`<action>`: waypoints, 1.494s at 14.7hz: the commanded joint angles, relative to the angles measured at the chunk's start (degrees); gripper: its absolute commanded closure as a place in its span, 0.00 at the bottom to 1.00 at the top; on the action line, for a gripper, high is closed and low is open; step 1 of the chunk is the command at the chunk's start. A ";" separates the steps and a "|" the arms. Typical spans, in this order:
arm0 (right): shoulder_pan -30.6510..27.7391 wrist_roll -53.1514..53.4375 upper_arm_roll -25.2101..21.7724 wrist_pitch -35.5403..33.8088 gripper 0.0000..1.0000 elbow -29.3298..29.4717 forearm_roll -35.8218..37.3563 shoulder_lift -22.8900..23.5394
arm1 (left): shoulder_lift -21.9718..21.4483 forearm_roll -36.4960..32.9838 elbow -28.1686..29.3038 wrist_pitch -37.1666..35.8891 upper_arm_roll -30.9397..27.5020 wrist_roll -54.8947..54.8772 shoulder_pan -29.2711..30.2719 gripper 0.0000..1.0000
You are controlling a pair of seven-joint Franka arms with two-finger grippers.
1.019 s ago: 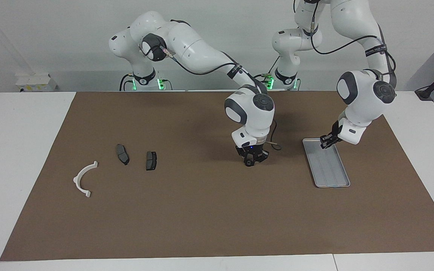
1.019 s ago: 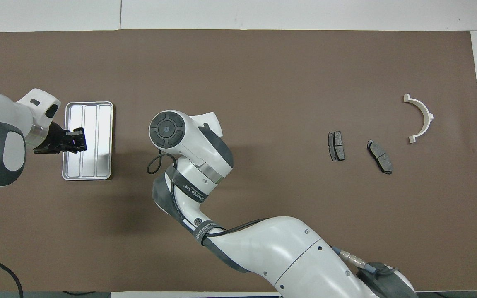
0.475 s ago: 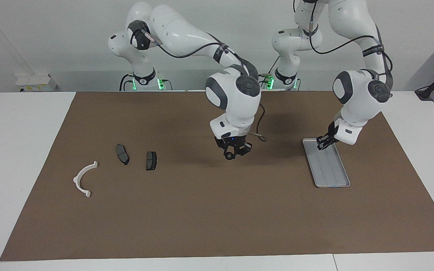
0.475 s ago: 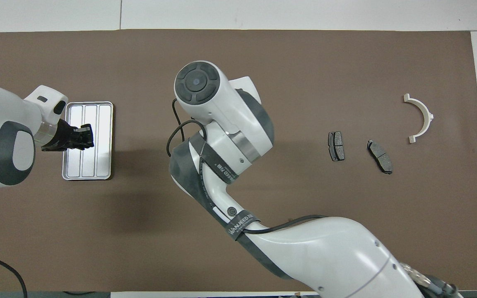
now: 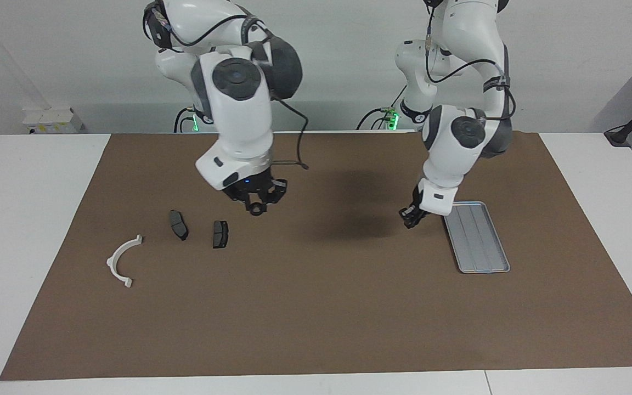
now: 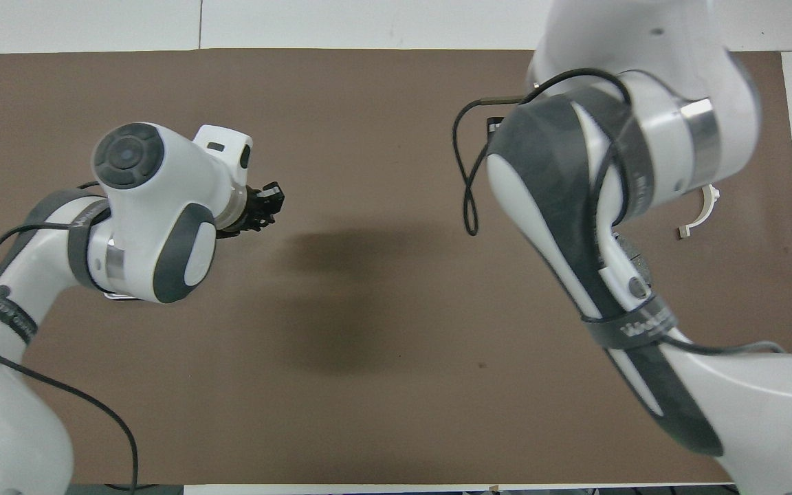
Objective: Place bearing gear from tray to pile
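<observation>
My right gripper is shut on the bearing gear, a small dark ring, and holds it in the air over the mat beside the pile. The pile is a white half-ring bracket and two dark brake pads. The silver tray lies bare toward the left arm's end. My left gripper is shut on something, low over the mat just beside the tray; it also shows in the overhead view. In that view my right arm hides the pads, and only part of the bracket shows.
A brown mat covers most of the white table. In the overhead view my left arm hides nearly all of the tray.
My right gripper has carried the gear from the mat's middle toward the pile and risen. My left gripper has moved off the tray to the mat beside it.
</observation>
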State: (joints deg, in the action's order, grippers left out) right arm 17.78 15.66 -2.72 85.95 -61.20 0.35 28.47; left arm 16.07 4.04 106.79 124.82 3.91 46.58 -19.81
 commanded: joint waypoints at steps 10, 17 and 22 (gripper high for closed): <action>-15.06 -27.17 0.87 35.84 1.00 -37.57 -0.71 -8.87 | 8.45 -2.19 -1.06 5.35 -1.27 8.26 -8.58 0.47; -18.30 -31.38 0.96 49.83 1.00 -42.34 -0.27 -3.43 | -2.07 -5.62 -3.25 -6.67 -6.55 -1.96 -0.08 0.00; -19.10 -32.27 1.05 53.53 1.00 -42.34 -0.53 -0.96 | -12.89 -5.53 -4.04 -21.87 -7.33 -23.78 9.43 0.00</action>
State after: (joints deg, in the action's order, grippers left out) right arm -0.61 -15.76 -2.64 138.53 -103.32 0.18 27.63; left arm 7.34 -0.82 101.38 107.25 -3.42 28.33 -11.77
